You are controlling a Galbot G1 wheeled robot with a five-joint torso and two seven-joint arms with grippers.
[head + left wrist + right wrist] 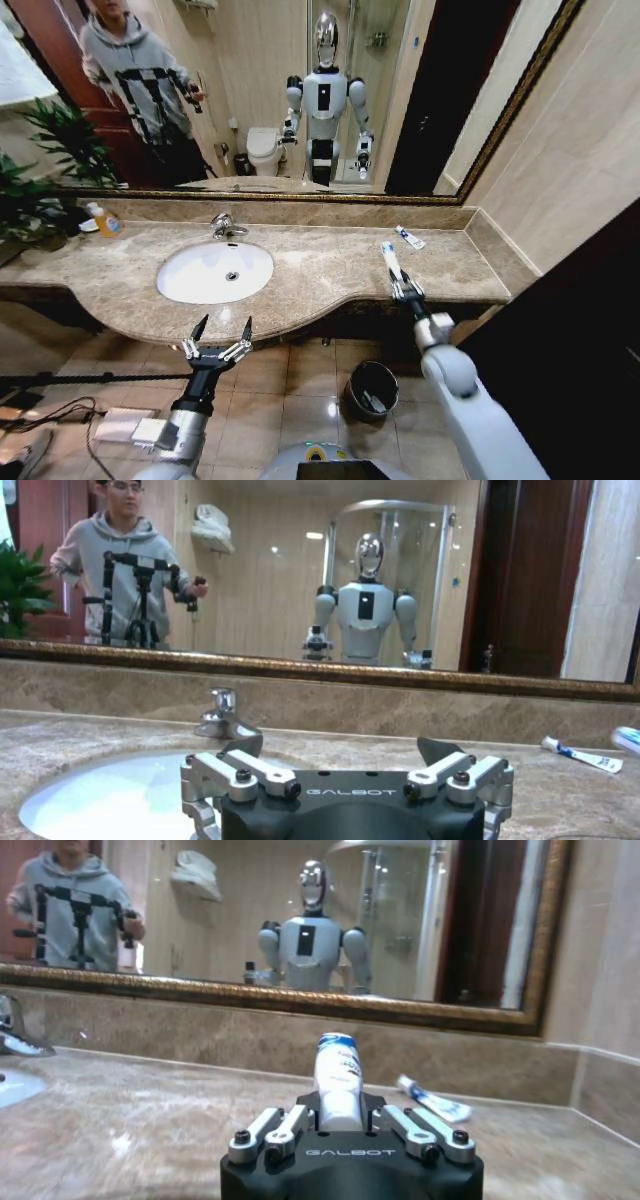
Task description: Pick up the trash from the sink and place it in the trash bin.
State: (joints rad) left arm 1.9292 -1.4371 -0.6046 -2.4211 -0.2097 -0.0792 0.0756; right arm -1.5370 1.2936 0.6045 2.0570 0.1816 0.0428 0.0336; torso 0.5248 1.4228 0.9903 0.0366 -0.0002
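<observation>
Right gripper (340, 1129) clamps white tube (337, 1076), base hidden | left gripper (218, 335) spread

One tube in my grip, one more by the wall, sink and bin as they were

My right gripper (400, 290) was clamped on a white tube with blue marks (390, 262), which stuck out level over the beige marble countertop (320, 265) toward the mirror. The second white tube (408, 237) lay flat near the back wall, just beyond the held one. The white oval sink (214, 272) sat well apart to the left. The small round black trash bin (371, 388) stood upright on the floor below the counter edge.
</observation>
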